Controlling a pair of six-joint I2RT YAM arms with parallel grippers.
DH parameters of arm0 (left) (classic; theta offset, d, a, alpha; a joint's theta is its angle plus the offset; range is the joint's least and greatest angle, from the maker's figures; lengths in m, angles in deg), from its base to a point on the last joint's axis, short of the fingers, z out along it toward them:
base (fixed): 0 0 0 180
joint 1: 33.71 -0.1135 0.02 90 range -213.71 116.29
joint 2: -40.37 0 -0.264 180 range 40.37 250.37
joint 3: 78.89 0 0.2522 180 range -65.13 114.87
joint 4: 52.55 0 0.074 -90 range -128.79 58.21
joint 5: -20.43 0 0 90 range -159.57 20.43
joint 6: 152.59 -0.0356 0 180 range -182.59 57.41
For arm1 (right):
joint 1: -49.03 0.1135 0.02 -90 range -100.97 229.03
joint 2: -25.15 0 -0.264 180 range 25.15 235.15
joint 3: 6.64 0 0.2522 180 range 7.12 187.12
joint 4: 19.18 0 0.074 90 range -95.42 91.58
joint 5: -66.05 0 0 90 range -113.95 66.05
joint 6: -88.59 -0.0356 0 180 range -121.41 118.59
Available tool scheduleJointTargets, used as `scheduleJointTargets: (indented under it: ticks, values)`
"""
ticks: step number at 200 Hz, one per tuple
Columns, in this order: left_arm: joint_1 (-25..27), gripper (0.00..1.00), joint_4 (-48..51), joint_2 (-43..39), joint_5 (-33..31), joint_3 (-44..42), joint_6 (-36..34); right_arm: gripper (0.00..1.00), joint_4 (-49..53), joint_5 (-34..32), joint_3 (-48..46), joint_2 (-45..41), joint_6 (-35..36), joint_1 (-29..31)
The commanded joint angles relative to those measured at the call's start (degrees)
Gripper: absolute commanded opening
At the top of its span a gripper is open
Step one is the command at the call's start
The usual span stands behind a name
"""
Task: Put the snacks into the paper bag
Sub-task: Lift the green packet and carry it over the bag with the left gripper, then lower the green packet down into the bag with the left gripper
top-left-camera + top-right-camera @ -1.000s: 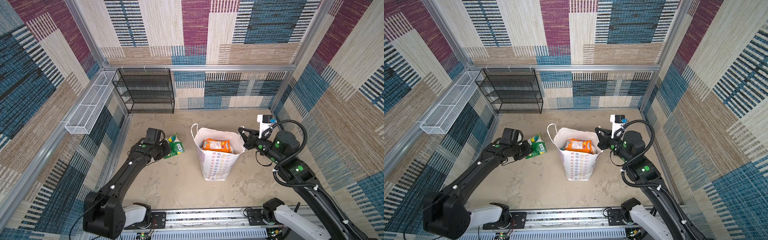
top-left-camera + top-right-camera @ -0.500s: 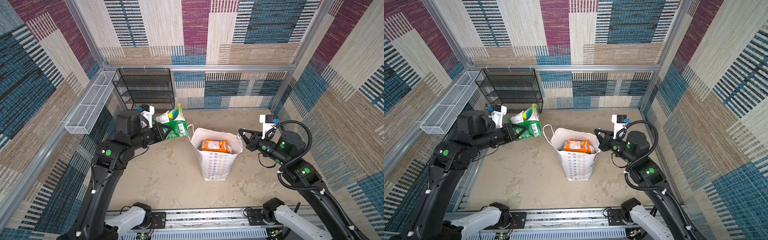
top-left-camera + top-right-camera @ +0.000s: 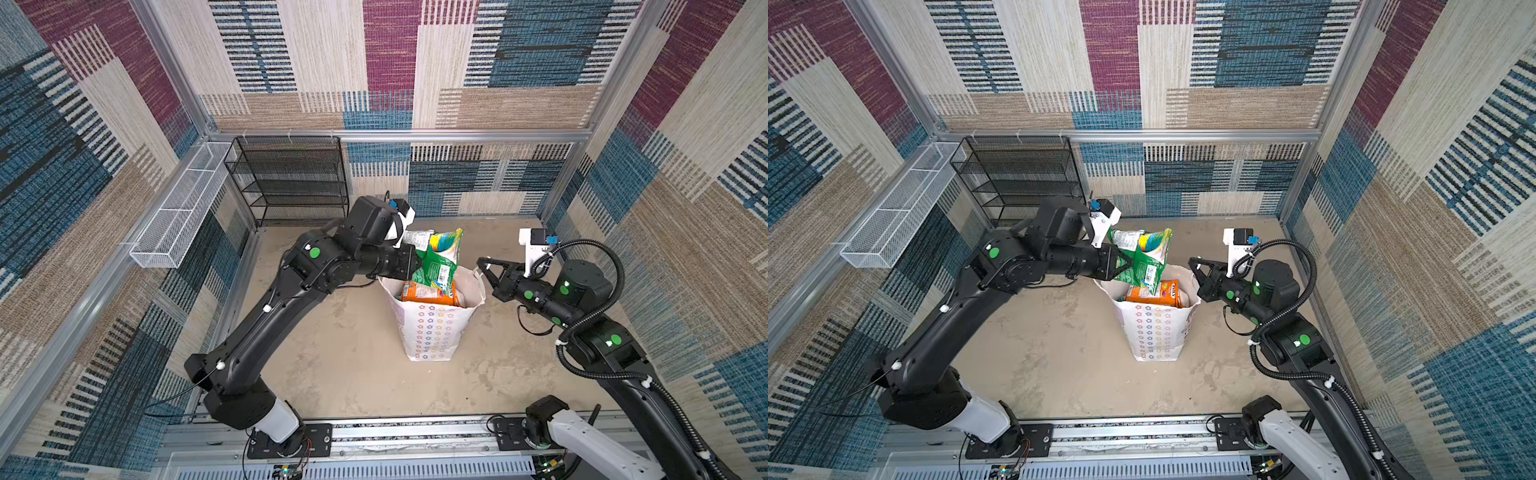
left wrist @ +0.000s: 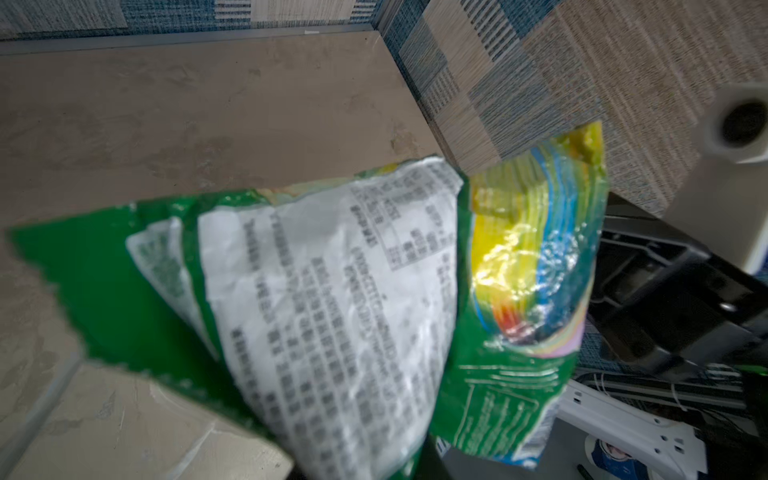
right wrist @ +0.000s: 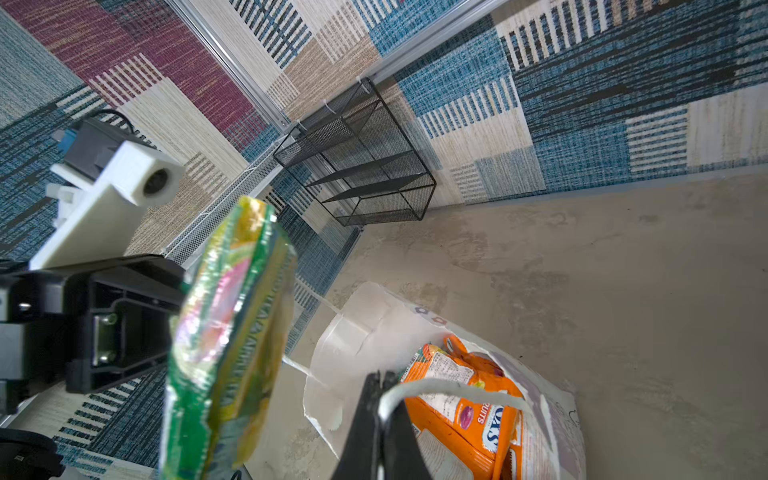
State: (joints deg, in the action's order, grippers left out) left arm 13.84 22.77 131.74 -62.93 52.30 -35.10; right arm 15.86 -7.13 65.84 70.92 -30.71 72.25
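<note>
The white paper bag [image 3: 432,332] [image 3: 1156,332] with flower-star prints stands upright on the floor in both top views. An orange snack packet [image 3: 428,291] [image 5: 465,415] lies inside it. My left gripper [image 3: 415,266] [image 3: 1125,264] is shut on one green snack, held in the air just over the bag's left rim: it has a white label [image 4: 332,311] and a rainbow print [image 4: 532,270] [image 3: 446,245]. My right gripper [image 3: 482,264] [image 5: 380,386] is shut on the bag's white loop handle [image 5: 436,388] at the right rim.
A black wire shelf [image 3: 291,183] stands against the back wall at the left. A white wire basket [image 3: 178,208] hangs on the left wall. Patterned walls close in three sides, and a metal rail [image 3: 395,432] runs along the front.
My left arm has lifted the green packet off the floor left of the bag and carried it right, to just above the bag's mouth. The right gripper has stayed at the bag's rim.
</note>
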Motion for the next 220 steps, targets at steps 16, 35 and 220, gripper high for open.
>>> scheduleJointTargets:
  ticks: [16,35,220]
  values:
    - [2.0,0.15,0.2,4.1,-6.3,0.0,2.8,0.00,-2.3,-0.1,0.2,-0.6,-1.0,0.2]
    - [2.0,0.15,0.5,6.7,-6.9,0.2,3.3,0.00,-2.3,0.0,-0.6,-1.0,-1.1,0.1]
    - [7.9,0.16,-4.2,4.0,-9.9,-12.3,9.9,0.00,-3.0,1.5,-1.8,-2.9,-1.4,0.1]
